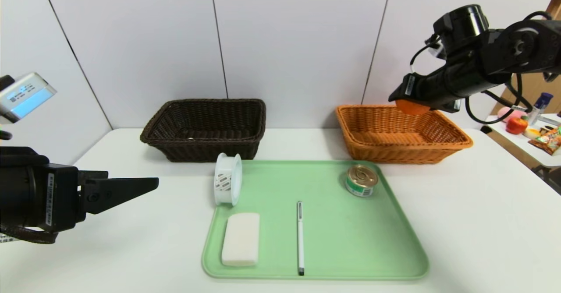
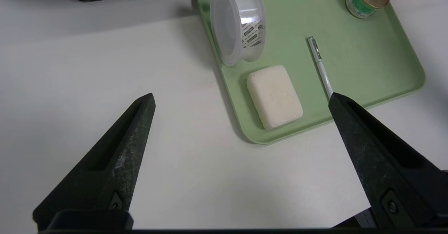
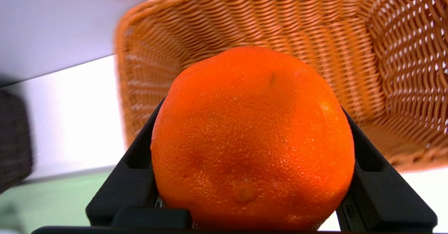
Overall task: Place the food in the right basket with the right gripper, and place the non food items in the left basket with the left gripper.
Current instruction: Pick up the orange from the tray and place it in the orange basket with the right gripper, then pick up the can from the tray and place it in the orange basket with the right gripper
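My right gripper (image 1: 405, 102) is shut on an orange (image 1: 412, 107) and holds it above the orange wicker basket (image 1: 442, 146), over its front. The orange fills the right wrist view (image 3: 252, 139) with the basket (image 3: 402, 69) below it. My left gripper (image 1: 147, 183) is open and empty above the table at the left, apart from the green tray (image 1: 350, 240). On the tray lie a white soap bar (image 1: 240, 239), a white pen (image 1: 300, 236), a small can (image 1: 361, 180) and a clear plastic container (image 1: 228, 178) on its side. The dark brown basket (image 1: 206, 128) stands at the back left.
A side table at the far right holds a red apple (image 1: 517, 124), snack packets (image 1: 548, 140) and a bottle (image 1: 541, 101). White wall panels stand close behind the baskets. In the left wrist view the soap (image 2: 274, 96) and tray corner (image 2: 259, 139) lie ahead of my fingers (image 2: 119, 150).
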Robot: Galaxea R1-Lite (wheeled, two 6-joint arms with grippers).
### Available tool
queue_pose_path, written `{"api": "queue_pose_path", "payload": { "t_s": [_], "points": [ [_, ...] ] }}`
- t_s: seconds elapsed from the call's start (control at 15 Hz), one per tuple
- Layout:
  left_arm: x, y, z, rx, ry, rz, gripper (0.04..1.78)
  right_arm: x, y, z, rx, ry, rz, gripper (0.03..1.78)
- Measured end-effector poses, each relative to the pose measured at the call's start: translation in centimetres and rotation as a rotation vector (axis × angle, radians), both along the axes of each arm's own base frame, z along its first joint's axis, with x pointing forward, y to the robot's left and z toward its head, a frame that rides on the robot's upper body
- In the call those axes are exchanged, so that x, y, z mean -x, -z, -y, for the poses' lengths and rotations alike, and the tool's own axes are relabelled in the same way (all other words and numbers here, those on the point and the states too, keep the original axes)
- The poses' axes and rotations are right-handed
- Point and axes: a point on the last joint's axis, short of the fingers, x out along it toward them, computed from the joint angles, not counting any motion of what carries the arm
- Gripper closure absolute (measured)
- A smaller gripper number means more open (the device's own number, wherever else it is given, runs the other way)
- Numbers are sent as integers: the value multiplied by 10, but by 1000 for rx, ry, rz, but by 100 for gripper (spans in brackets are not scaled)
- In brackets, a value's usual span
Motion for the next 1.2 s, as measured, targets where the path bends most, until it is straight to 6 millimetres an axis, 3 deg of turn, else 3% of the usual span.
{"api": "queue_pose_path", "payload": {
  "t_s": [0.33, 0.6, 1.0, 1.2],
  "points": [
    [-1, -1, 0, -2, -1, 4, 7, -40, 50, 6, 42, 2, -72, 61],
    [0, -1, 0, 3, -3, 7, 7, -55, 74, 6, 64, -6, -103, 54],
    [-2, -4, 0, 19, -3, 46, 7, -59, 77, 5, 80, -20, -85, 31],
    [-2, -3, 1, 17, -3, 41, 7, -50, 58, 3, 73, -23, -45, 24]
  ]
}}
